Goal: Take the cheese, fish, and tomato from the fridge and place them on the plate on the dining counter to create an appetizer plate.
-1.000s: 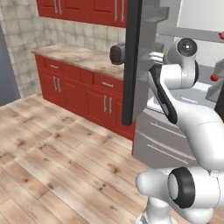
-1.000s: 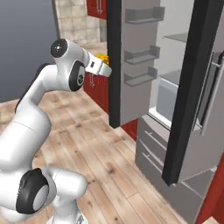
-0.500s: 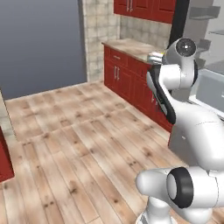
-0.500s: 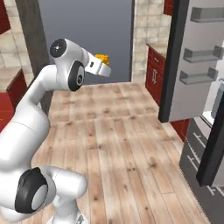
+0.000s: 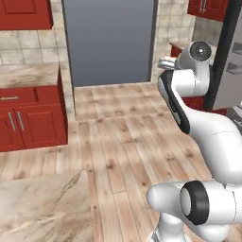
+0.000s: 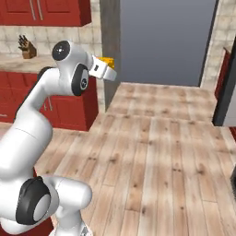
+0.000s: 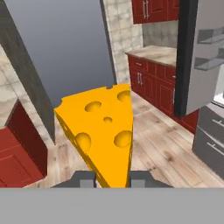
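My gripper point(image 7: 112, 180) is shut on the cheese point(image 7: 101, 129), a yellow-orange wedge with holes that stands up between the two dark fingertips point(image 7: 84, 178). From the right base view the cheese point(image 6: 109, 61) sticks out of the gripper point(image 6: 106, 69) at shoulder height, over the wooden floor. The fridge point(image 7: 204, 57) stands off to the right with its dark door open and its pale door bins showing; its door edge point(image 5: 226, 53) is at the far right. A corner of beige marbled top point(image 5: 41, 208), apparently the dining counter, lies low on the left. Plate, fish and tomato are out of view.
A grey doorway point(image 5: 109, 41) opens straight ahead, between tiled walls. Red cabinets with a beige top point(image 5: 28, 111) line the left wall, with a knife block point(image 6: 26, 44) on them. More red cabinets point(image 7: 151, 85) stand beside the fridge. Wooden floor point(image 6: 161, 138) stretches ahead.
The whole picture has swung as the base turned: the fridge slid off to the right and the doorway and left cabinets came in. The cheese stays held in the gripper.
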Controlling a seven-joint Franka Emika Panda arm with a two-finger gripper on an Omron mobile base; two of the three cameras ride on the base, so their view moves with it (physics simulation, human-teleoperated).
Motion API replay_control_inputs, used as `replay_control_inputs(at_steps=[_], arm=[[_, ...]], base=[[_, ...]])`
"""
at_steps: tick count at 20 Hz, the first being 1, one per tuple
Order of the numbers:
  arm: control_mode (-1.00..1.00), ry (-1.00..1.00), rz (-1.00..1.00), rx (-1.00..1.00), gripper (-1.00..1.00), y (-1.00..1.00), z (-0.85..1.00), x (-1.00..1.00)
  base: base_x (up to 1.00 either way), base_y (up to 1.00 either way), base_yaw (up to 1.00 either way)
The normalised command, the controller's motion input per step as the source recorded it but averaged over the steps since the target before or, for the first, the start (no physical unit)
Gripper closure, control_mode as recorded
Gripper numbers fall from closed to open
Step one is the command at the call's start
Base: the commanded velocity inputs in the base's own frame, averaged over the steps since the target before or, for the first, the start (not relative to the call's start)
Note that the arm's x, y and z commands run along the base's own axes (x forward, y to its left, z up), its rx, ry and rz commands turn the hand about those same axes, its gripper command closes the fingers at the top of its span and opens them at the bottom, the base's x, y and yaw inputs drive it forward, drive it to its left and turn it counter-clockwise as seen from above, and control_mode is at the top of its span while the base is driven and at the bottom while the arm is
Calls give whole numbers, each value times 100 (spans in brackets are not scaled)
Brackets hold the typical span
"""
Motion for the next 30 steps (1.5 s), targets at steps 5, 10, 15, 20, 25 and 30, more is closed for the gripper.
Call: replay_control_inputs(at_steps=[5,10,15,20,25,30], arm=[[100,0,0,0,100,0,0,0],[100,0,0,0,100,0,0,0],[100,0,0,0,100,0,0,0],[100,0,0,0,100,0,0,0],[100,0,0,0,100,0,0,0],[100,0,0,0,100,0,0,0]], base=[[-100,0,53],[-100,-2,48],[-100,-10,42],[-100,-1,38],[-100,0,35],[-100,6,32]])
